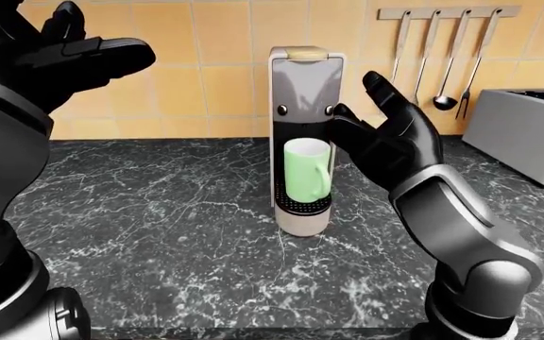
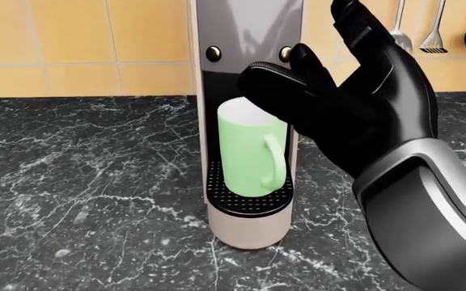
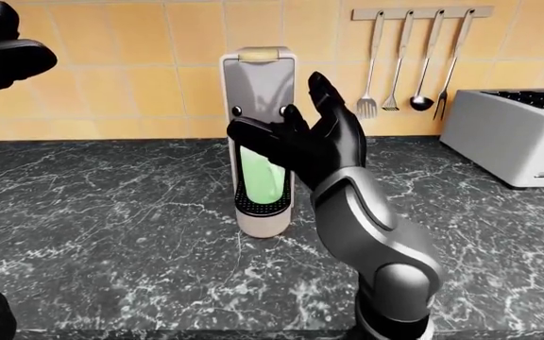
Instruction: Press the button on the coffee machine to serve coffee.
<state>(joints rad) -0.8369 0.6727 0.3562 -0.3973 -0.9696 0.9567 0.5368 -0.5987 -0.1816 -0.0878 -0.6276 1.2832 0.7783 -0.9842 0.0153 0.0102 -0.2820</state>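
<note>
My right hand is spread wide open, holding nothing, with one fingertip just beside the right-hand button on the coffee machine. The machine stands on the dark marble counter (a green mug sits on its drip tray). My left hand hangs open and empty at the left-eye view's top left.

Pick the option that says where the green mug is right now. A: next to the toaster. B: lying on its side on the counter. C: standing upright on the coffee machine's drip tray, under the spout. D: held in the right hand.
C: the green mug stands upright on the perforated drip tray inside the coffee machine, while the right hand is open beside it, gripping nothing.
</note>
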